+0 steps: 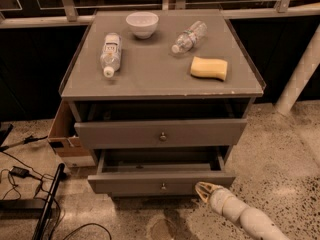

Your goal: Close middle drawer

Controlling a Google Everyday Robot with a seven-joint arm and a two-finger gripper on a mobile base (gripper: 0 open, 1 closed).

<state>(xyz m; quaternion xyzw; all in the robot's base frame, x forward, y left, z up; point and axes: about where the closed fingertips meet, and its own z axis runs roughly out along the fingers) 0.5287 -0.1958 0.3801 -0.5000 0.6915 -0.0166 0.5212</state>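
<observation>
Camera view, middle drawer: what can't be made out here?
- Inside the middle drawer: dark, overhung by the top drawer.
- The lowest drawer: hidden beneath the middle drawer's front.
- Whether the gripper, low at the middle drawer's right front corner, touches it; arm cut off by bottom edge.

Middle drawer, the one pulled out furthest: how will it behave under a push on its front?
The middle drawer will probably slide straight in, since its front looks flat and rigid. Nothing shows in its visible part, so it is likely light. The gripper sits low by the front's right end, away from the knob, so an off-centre push there may skew or bind it.
</observation>
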